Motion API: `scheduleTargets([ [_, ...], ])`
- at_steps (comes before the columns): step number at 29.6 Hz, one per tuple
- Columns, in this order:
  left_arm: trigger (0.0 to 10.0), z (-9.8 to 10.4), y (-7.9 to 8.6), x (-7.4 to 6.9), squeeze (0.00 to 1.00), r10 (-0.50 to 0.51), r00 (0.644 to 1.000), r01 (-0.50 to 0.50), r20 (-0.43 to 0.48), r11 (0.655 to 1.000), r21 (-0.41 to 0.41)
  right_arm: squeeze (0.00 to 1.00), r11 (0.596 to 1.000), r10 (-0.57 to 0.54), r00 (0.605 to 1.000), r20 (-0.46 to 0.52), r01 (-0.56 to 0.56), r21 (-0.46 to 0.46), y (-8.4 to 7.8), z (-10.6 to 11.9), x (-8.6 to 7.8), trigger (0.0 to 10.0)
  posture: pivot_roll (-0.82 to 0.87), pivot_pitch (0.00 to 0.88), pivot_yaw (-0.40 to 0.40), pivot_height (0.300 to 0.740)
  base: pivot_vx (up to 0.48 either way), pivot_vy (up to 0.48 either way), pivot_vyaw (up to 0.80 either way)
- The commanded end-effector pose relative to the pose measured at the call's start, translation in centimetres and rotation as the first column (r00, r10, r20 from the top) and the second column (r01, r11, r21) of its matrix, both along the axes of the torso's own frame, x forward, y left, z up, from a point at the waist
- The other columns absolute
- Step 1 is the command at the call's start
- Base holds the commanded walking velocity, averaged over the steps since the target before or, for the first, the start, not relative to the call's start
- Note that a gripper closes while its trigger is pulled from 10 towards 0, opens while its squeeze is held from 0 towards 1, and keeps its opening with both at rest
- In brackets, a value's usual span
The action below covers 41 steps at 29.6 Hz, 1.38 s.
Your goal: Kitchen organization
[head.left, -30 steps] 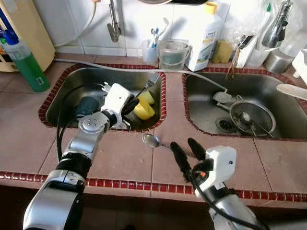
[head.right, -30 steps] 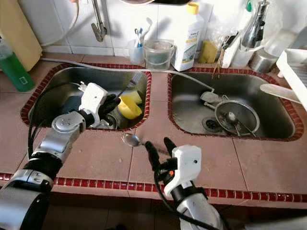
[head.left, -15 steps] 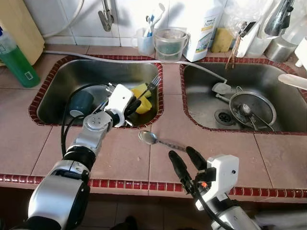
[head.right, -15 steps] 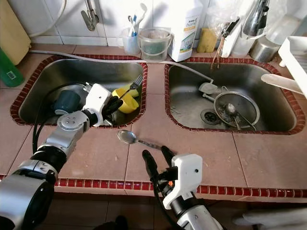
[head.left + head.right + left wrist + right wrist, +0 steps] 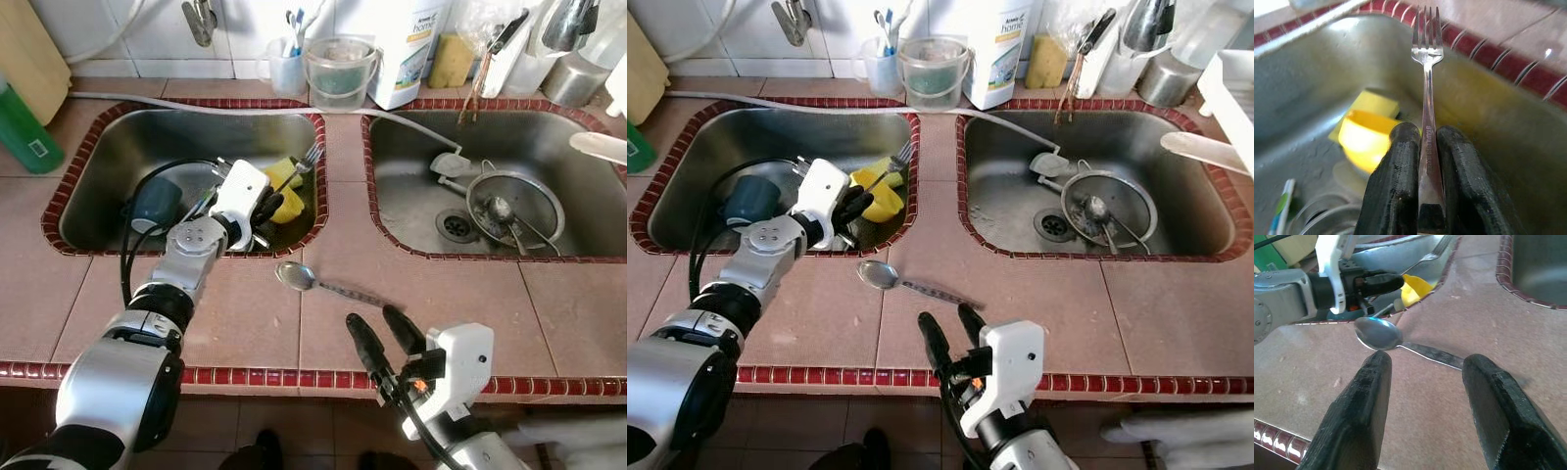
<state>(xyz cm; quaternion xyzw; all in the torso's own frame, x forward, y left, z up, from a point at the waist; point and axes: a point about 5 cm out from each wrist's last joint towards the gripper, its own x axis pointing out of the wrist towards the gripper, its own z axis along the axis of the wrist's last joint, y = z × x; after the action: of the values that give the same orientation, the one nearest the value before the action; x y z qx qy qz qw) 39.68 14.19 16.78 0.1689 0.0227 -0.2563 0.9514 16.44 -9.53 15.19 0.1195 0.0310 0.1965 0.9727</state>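
the left gripper (image 5: pixel 263 209) was inside the left sink (image 5: pixel 88 166), at its front right part, with both black fingers (image 5: pixel 1396 181) clamped on the handle of a fork (image 5: pixel 1427 88). the fork stood out beyond the fingertips, its tines raised toward the sink's right rim. beside the gripper lay a yellow cup (image 5: pixel 287 201) on its side, and further left in the same sink stood a dark cup (image 5: pixel 154 204). the right gripper (image 5: pixel 384 338) was held over the tiled counter (image 5: pixel 245 313) near its front edge, fingers spread apart and holding nothing. a spoon (image 5: pixel 318 283) lay flat on the counter between the two sinks' front rims and the right gripper, bowl toward the left sink, handle pointing toward the right gripper; in the right wrist view the spoon (image 5: pixel 1400 341) lay just beyond the parted fingertips, not touching them. the right sink (image 5: pixel 588 225) held a round strainer (image 5: pixel 514 208) near its drain. a white bottle (image 5: pixel 411 49) and a clear tub (image 5: pixel 340 70) stood against the tiled wall behind the sinks.
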Motion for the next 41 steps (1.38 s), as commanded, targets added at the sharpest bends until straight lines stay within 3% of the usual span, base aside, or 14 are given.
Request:
scheduleTargets([
  [1,10.0,0.5,0.5,0.2,0.0,0.01,1.0,-0.01,0.012,1.0,0.019,0.0,1.0,-0.014,1.0,0.012,0.014,0.004,-0.2,0.5,-0.4,10.0,-0.27,0.268,0.061,0.74,0.0,0.0,0.0],
  [14,10.0,0.8,1.5,0.3,0.0,0.029,1.0,-0.029,0.001,0.999,0.019,0.0,0.999,-0.028,0.999,0.017,0.028,0.015,-0.1,0.6,-0.4,10.0,-0.26,0.268,0.064,0.74,0.0,0.0,0.0],
  [15,10.0,0.8,1.5,0.3,0.13,0.027,1.0,-0.027,-0.005,1.0,0.01,0.0,1.0,-0.027,0.999,0.018,0.027,0.015,-0.1,0.6,-0.4,10.0,-0.26,0.268,0.064,0.74,0.0,0.0,0.0],
  [16,10.0,0.8,1.5,0.3,0.44,0.025,1.0,-0.025,-0.01,1.0,0.004,0.0,1.0,-0.027,0.999,0.018,0.026,0.015,-0.1,0.6,-0.4,10.0,-0.26,0.268,0.064,0.74,0.0,0.0,0.0],
  [17,10.0,0.7,1.4,0.3,1.0,0.007,1.0,-0.007,-0.015,1.0,0.005,0.0,1.0,-0.025,1.0,0.017,0.025,0.016,-0.1,0.6,-0.5,10.0,-0.26,0.268,0.062,0.74,0.0,0.0,0.0],
  [41,10.0,0.7,2.4,0.1,1.0,0.019,1.0,-0.02,-0.012,1.0,-0.009,0.0,0.999,-0.017,0.999,0.028,0.016,0.029,0.3,0.5,0.2,10.0,-0.23,0.249,0.068,0.74,0.0,0.0,0.0],
])
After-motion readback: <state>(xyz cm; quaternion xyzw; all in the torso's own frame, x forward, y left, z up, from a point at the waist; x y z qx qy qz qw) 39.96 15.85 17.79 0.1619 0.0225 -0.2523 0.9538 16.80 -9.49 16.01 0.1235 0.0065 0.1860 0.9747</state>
